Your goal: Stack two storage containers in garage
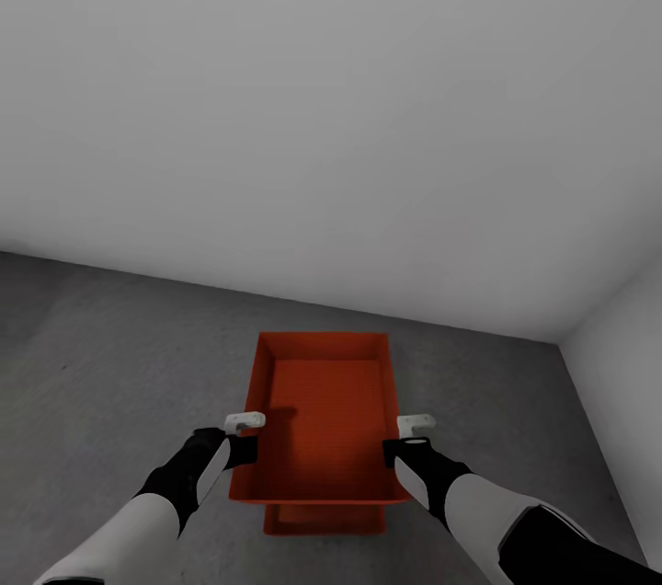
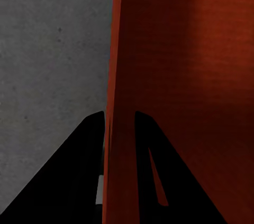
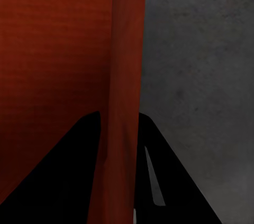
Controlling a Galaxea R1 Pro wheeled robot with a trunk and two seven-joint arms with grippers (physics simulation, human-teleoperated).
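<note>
Garage reached. Upper orange-red open-topped plastic bin (image 1: pixel 322 410) is held directly above the second matching bin (image 1: pixel 324 519) on the dark grey concrete floor (image 1: pixel 110 364). Left gripper (image 2: pixel 119 121) and right gripper (image 3: pixel 119 121) each pinch a side wall. Lowering and release likely remain.

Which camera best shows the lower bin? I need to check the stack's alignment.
The head view: the lower bin peeks out beneath the held upper bin on the concrete floor. The wrist views show each gripper clamping a wall of a bin; I cannot tell the lower bin there.
</note>
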